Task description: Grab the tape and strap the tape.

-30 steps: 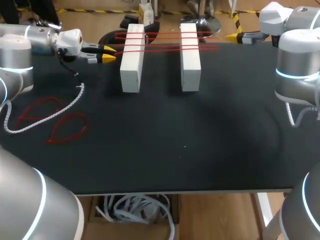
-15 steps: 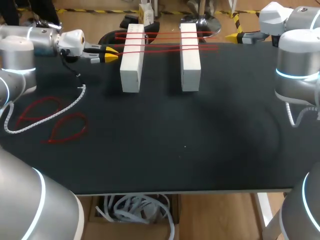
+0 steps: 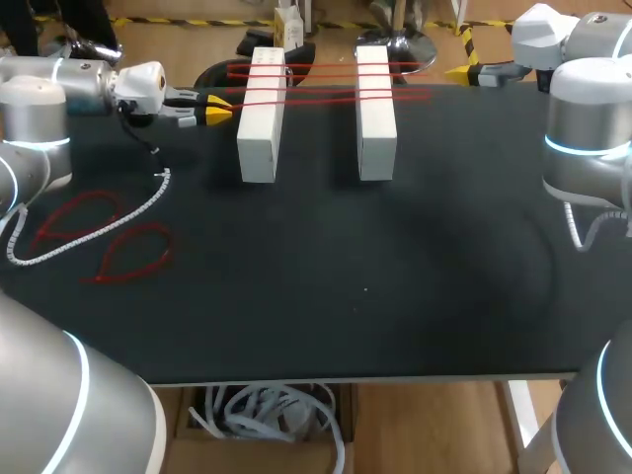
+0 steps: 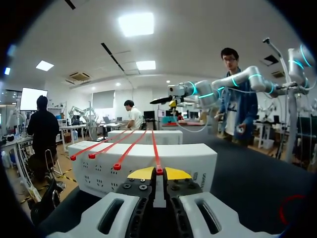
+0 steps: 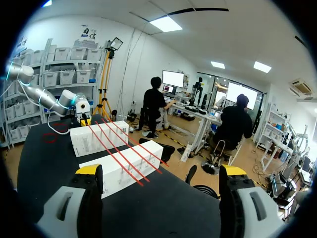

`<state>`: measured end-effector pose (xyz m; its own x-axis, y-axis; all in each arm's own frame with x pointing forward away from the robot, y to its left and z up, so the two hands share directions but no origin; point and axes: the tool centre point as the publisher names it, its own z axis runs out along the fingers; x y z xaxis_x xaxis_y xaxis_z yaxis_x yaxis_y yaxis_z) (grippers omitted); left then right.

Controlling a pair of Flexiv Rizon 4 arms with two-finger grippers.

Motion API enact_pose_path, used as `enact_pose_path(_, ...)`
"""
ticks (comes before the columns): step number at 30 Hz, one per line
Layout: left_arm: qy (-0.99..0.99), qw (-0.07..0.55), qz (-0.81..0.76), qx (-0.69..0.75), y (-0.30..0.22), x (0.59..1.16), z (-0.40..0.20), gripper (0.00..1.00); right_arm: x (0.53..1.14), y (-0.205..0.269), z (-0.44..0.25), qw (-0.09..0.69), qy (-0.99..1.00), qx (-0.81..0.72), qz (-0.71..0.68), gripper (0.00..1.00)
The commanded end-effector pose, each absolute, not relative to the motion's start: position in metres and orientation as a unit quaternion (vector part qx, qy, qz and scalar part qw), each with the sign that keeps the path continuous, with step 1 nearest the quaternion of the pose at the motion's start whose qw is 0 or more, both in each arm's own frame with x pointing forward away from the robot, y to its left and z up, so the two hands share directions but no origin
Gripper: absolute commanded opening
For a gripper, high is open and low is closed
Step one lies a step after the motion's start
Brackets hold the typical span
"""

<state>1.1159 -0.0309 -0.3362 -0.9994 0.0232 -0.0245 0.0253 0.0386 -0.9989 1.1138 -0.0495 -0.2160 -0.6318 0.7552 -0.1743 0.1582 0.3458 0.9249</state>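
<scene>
Black matte covering spreads over the whole table [image 3: 395, 296]. On it, toward the far edge, lies the task's thing: a thin red tape strip with a small knobbed end, the held tape [image 3: 326, 98] [image 4: 154, 148]. It runs taut across the tops of two long white rectangular blocks and is the nearest of four such strips. Its knobbed end reaches out past the left block [image 3: 259, 123] [image 4: 143, 166] into the left gripper [image 3: 212, 109] [image 4: 159, 173]. The yellow tips are clenched together on that end from both sides, just off the block's outer face.

The other three red strips [image 3: 321, 66] [image 4: 130, 147] [image 5: 116, 148] lie parallel to the held one, farther back, spanning the same two blocks with their ends free. The right block [image 3: 375, 114] [image 5: 124, 168] stands parallel to the left one, with a bare strip of table between them.

The right gripper [image 3: 464, 72] [image 5: 161, 171] hangs at the table's far right edge, well apart from the blocks. Its fingers are spread wide with nothing between them, and they point along the strips toward the left arm [image 5: 49, 101].

Nearer, on the table's left part, two loose loops of red tape [image 3: 133, 252] lie flat. A white coiled cable [image 3: 138, 205] from the left arm curves across the surface beside them.
</scene>
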Motion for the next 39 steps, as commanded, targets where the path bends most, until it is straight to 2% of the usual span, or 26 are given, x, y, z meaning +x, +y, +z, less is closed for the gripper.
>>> enact_pose_path(1,0.720,0.005,-0.694,0.014,-0.031,1.113,-0.336,0.06,1.114,-0.050,-0.216,0.306,0.761,0.300,0.487,1.00)
enact_pose_path(3,0.719,0.006,-0.694,0.014,-0.030,1.113,-0.336,0.05,1.114,-0.050,-0.216,0.306,0.761,0.300,0.487,1.00)
enact_pose_path(4,0.719,0.007,-0.694,0.015,-0.030,1.113,-0.335,0.00,1.114,-0.050,-0.216,0.306,0.761,0.300,0.487,1.00)
enact_pose_path(20,0.631,0.030,-0.774,-0.040,-0.040,1.092,-0.302,0.00,1.114,-0.050,-0.216,0.306,0.761,0.300,0.487,1.00)
enact_pose_path(28,0.589,0.049,-0.806,-0.033,-0.051,1.084,-0.263,0.00,1.114,-0.050,-0.216,0.306,0.761,0.300,0.487,1.00)
enact_pose_path(39,0.583,0.031,-0.812,-0.002,-0.057,1.078,-0.206,0.00,1.114,-0.050,-0.216,0.306,0.761,0.300,0.487,1.00)
